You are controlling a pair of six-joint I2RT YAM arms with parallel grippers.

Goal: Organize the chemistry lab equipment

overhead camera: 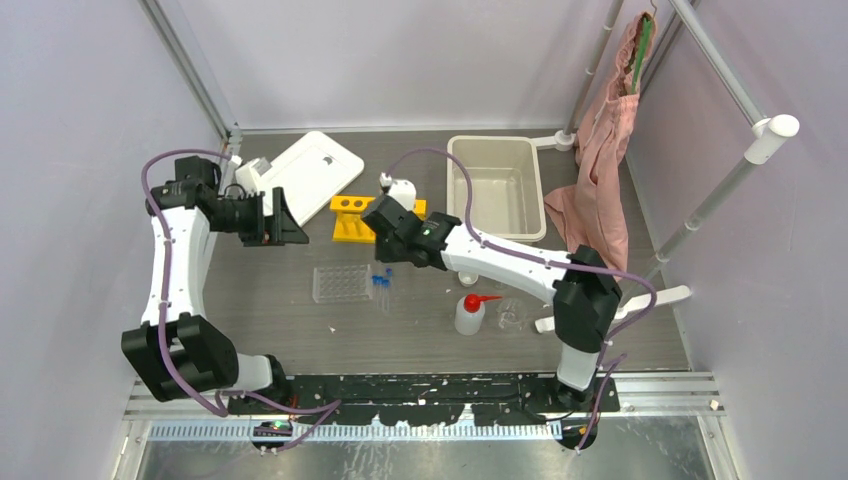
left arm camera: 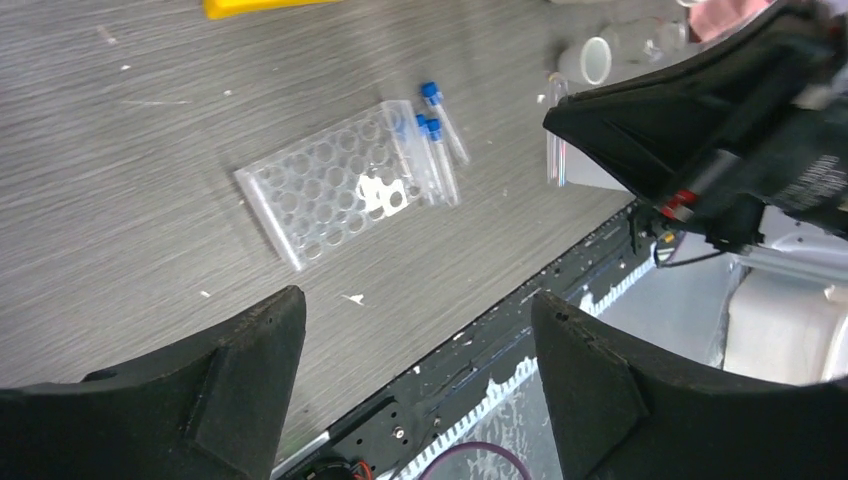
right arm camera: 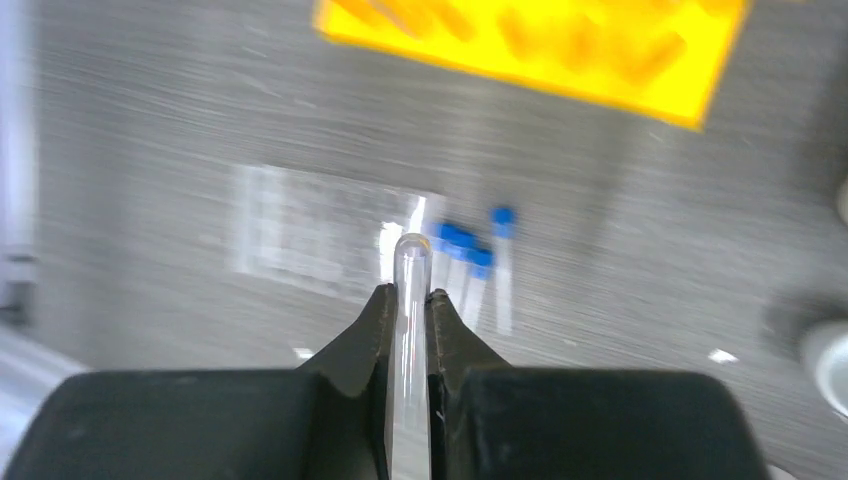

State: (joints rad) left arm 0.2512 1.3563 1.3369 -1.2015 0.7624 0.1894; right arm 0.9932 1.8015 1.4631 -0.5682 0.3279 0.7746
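Note:
My right gripper (right arm camera: 410, 296) is shut on a clear glass tube (right arm camera: 411, 262) that stands up between its fingers, raised over the table. Below it lie the clear tray (right arm camera: 300, 232) and four blue-capped vials (right arm camera: 468, 248), with the yellow rack (right arm camera: 545, 45) beyond. In the top view this gripper (overhead camera: 386, 256) hovers between the rack (overhead camera: 350, 216) and the vials (overhead camera: 381, 283). My left gripper (overhead camera: 292, 222) hangs open and empty left of the rack, above the table. From its wrist view (left arm camera: 417, 310) I see the tray (left arm camera: 330, 185) and vials (left arm camera: 437, 128).
A white squeeze bottle with a red spout (overhead camera: 469, 313) and a small glass beaker (overhead camera: 511, 315) stand at the front right. A white bin (overhead camera: 497, 186) and a white lid (overhead camera: 312, 165) lie at the back. A pink cloth (overhead camera: 598, 170) hangs on the right frame.

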